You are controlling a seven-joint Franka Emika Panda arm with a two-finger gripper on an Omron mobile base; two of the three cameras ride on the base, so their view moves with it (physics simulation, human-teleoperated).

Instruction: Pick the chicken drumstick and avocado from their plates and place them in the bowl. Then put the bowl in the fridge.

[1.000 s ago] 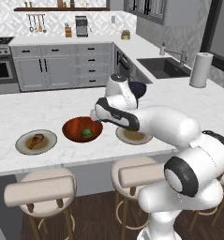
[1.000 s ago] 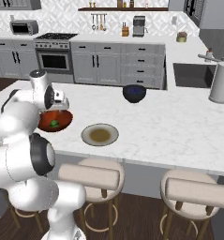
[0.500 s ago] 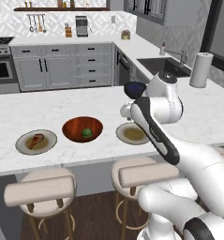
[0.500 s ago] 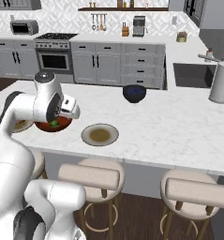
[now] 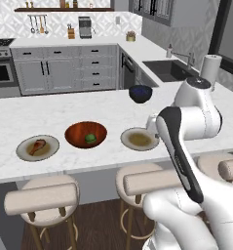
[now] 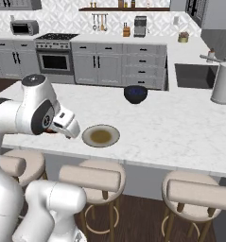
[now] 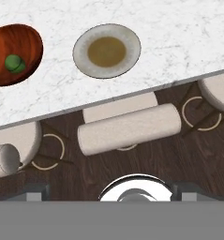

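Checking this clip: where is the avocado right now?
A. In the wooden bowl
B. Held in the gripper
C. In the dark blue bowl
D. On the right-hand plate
A: the avocado lies inside the wooden bowl, between the drumstick's plate and an empty plate.
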